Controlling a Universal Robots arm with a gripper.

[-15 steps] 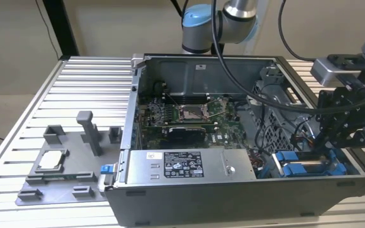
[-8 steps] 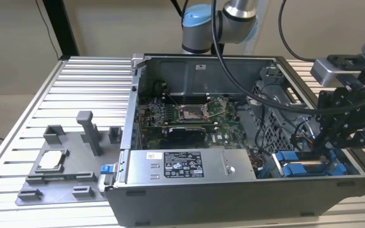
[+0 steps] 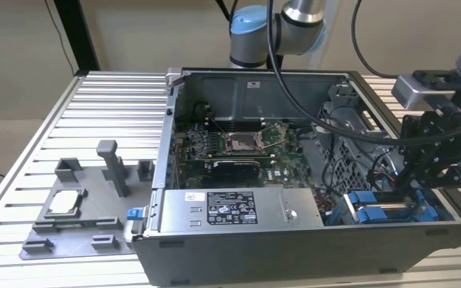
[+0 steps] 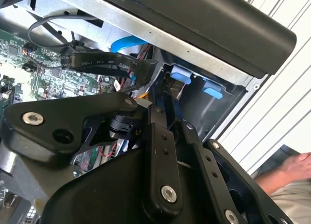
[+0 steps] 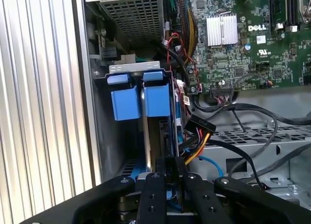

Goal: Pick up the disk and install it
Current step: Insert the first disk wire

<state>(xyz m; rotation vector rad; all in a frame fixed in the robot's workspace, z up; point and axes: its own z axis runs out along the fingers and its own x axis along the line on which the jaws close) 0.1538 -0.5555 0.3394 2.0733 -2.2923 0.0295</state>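
Toward the exterior view's left, near the bench point(image 3: 110, 102) front corner, one grey fixture plate point(image 3: 82, 243) carries one square chip point(image 3: 64, 203). One open computer case point(image 3: 295, 255) fills the middle, with one grey box point(image 3: 230, 209) along its near wall.

In the case's corner toward the exterior view's right, two blue frames stand side by side in the drive bay. The disk point(image 5: 158, 101) is the one in line with the gripper point(image 5: 170, 165), and a second blue frame point(image 5: 125, 102) is just beside it. The gripper's fingers look pressed close on the disk's thin edge.

I judge the disk stiff, fairly heavy and sensitive to knocks, with smooth metal faces. The safer hold is across its narrow thickness by the plastic frame, keeping it square to the slot. One person's hand point(image 4: 294, 168) rests beyond the case.
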